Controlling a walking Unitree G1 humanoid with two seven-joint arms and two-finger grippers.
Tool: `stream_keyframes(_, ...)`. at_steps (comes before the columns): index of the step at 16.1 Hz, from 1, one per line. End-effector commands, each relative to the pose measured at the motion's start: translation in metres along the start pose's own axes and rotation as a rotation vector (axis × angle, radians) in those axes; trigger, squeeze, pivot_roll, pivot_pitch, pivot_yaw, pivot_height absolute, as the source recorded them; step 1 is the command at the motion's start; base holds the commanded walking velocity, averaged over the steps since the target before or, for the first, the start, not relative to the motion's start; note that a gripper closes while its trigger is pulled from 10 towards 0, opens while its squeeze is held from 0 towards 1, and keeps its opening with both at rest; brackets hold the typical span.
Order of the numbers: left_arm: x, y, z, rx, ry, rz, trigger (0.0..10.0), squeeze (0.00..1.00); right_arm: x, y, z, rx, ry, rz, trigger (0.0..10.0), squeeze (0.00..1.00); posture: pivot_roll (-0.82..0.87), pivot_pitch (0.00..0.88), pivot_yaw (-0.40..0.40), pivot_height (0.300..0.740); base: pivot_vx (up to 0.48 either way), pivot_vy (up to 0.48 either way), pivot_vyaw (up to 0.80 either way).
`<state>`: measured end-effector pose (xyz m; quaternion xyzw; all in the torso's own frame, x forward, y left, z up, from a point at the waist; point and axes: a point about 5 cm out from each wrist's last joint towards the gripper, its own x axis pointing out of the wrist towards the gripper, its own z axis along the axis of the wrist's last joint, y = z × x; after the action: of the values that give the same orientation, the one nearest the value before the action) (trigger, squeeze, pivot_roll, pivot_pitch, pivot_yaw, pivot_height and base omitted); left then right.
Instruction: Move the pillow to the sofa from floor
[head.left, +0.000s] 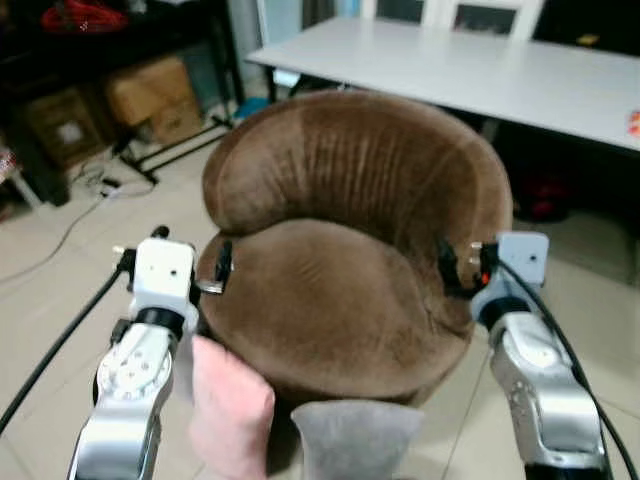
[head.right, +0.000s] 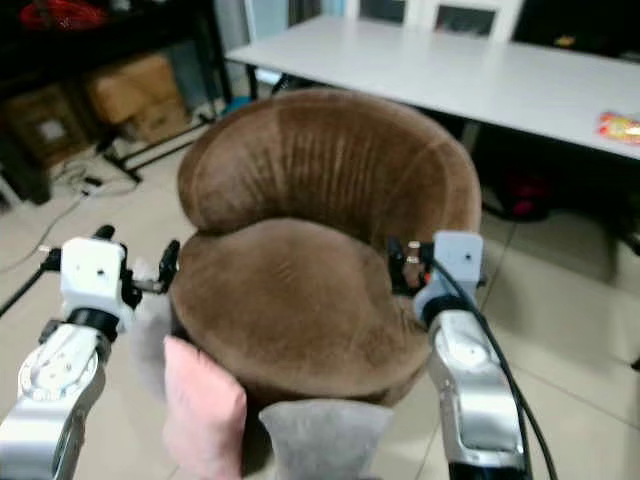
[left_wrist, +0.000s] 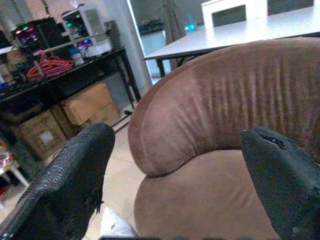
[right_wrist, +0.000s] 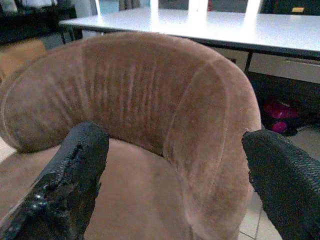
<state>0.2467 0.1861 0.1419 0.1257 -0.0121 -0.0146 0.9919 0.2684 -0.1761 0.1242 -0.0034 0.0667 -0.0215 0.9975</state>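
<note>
Pale floor tiles (head.left: 50, 300) run under a round brown velvet tub sofa (head.left: 350, 260), with a long white table (head.left: 500, 70) behind it and a dark shelf of cardboard boxes (head.left: 150, 95) off to the robot's left. Three pillows stand on the floor against the sofa's front edge: a pink plush pillow (head.left: 230, 410) towards the left, a grey one behind it, and a second grey fabric pillow (head.left: 350, 440) just beside it, nearer the middle. None has been lifted, and the sofa seat is bare.

Both arms are raised at seat height, flanking the sofa. The left gripper (left_wrist: 175, 175) has its black fingers spread wide, aimed at the seat and backrest; the right gripper (right_wrist: 170, 175) is likewise spread and empty.

By my reading, the task is at its start: the robot faces the sofa with nothing in hand. The next move calls for bending and lowering a gripper to one pillow, most likely the pink one beside the left arm, and closing on its upper edge.
</note>
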Motion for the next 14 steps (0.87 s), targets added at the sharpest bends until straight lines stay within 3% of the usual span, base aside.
stream_keyframes(1, -0.002, 0.006, -0.001, 0.017, -0.001, 0.017, 10.0, 0.0, -0.001, 0.004, 0.002, 0.004, -0.015, 0.014, 10.0, 0.0, -0.14, 0.0, 0.035, 0.705, 0.0, 0.0, 0.0)
stream_keyframes(11, -0.01, 0.01, -0.012, 0.045, 0.034, 0.066, 10.0, 0.0, 0.002, 0.005, 0.004, -0.004, -0.023, 0.044, 10.0, 0.0, -0.13, 0.0, 0.018, 0.601, 0.0, 0.0, 0.0)
stream_keyframes(14, -0.011, 0.005, -0.012, -0.01, 0.027, 0.009, 10.0, 0.0, 0.002, 0.005, 0.001, -0.011, -0.002, 0.044, 10.0, 0.0, -0.13, 0.0, 0.011, 0.601, 0.0, 0.0, 0.0)
